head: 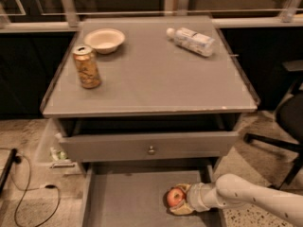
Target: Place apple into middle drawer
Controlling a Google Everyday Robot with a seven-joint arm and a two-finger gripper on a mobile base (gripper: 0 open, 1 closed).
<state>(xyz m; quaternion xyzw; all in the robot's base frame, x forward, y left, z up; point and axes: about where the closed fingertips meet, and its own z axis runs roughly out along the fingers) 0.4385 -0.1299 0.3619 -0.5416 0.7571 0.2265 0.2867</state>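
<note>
The apple (175,196), round and red-orange, is low inside the open middle drawer (123,200), near the right side of its flat grey floor. My gripper (176,200) reaches in from the right on a white arm (246,200). Its beige fingers (182,189) close around the apple from behind and in front, so it is shut on the apple. I cannot tell whether the apple touches the drawer floor.
On the grey tabletop (156,74) stand a can (87,66), a white bowl (104,39) and a lying plastic bottle (191,40). A grey drawer front with a round knob (151,150) sits above the open drawer. An office chair (286,122) is right; cables (19,193) lie left.
</note>
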